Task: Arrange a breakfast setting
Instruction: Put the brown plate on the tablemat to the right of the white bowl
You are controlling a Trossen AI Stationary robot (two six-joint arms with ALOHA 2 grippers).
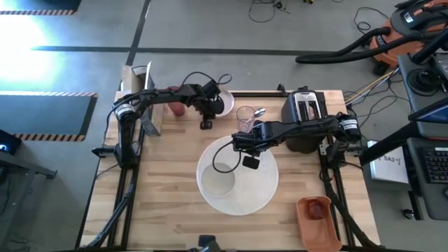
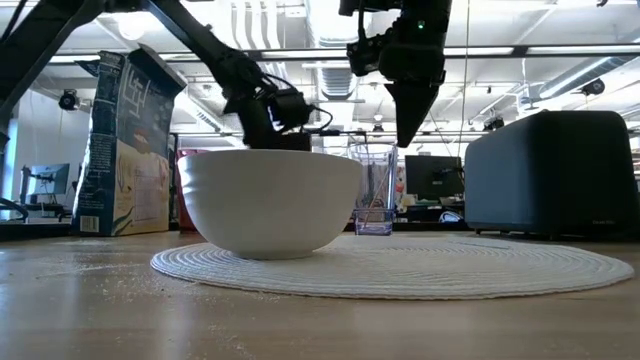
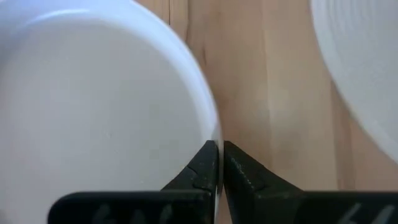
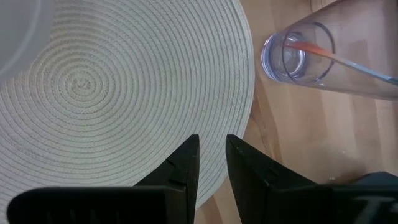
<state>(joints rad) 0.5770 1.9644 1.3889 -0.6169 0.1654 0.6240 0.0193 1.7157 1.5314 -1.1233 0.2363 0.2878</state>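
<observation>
A white bowl [image 1: 217, 178] stands on the left part of the round white woven placemat [image 1: 255, 192]. The clear cup [image 1: 245, 117] stands upright on the table beyond the mat, and the metal spoon [image 1: 258, 111] leans in it. My left gripper [image 1: 208, 115] is shut on the small pale plate [image 1: 224, 103] at the far middle. A red container stands left of the plate, under the left arm. My right gripper [image 4: 211, 146] hangs over the mat's far edge, fingers pointing down, a narrow gap between them, empty. No toast slice shows. My left gripper pinches the plate's rim [image 3: 214, 134] between its two fingertips, on the side toward the placemat. The fingers come at it from above, slanting down. Whether the plate rests on the table or is lifted, I cannot tell.
A black toaster [image 1: 304, 119] stands at the far right. A cereal box [image 1: 140, 91] stands at the far left. An orange tray [image 1: 316, 224] with a reddish-brown thing in it sits at the near right corner. Bare wood lies left of the mat.
</observation>
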